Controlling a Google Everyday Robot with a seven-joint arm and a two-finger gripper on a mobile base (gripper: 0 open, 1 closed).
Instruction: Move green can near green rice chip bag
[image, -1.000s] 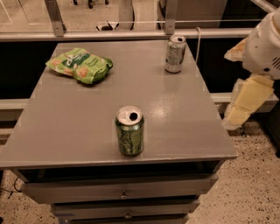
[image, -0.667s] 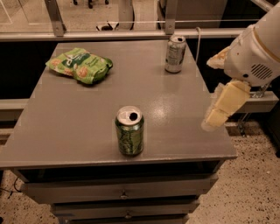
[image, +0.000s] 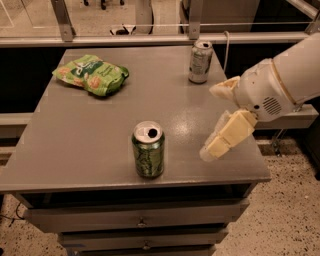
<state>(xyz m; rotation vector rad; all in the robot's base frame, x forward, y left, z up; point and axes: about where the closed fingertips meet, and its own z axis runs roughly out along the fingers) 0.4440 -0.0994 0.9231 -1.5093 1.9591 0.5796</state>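
In the camera view, a grey table fills most of the scene, with two drawers stacked beneath its front edge. The green can stands upright near the front edge, about midway across, with its silver top and the dark opening facing up. The green rice chip bag lies flat towards the far left corner, well apart from the green can, with bare tabletop between them. A second, paler silver can stands upright near the far edge on the right side, just beside a thin white cord that hangs down behind the table.

The gripper reaches in from the right on a bulky white arm and hovers over the right part of the table, between the two cans but to the right of both. Its two pale fingers are spread wide apart: one points left at about the level of the silver can's base, and the other angles down and left towards the table's front right area. It touches neither can and is clear of the green can, which stands just to its left. A metal rail runs along behind the table, and a speckled floor shows at lower right
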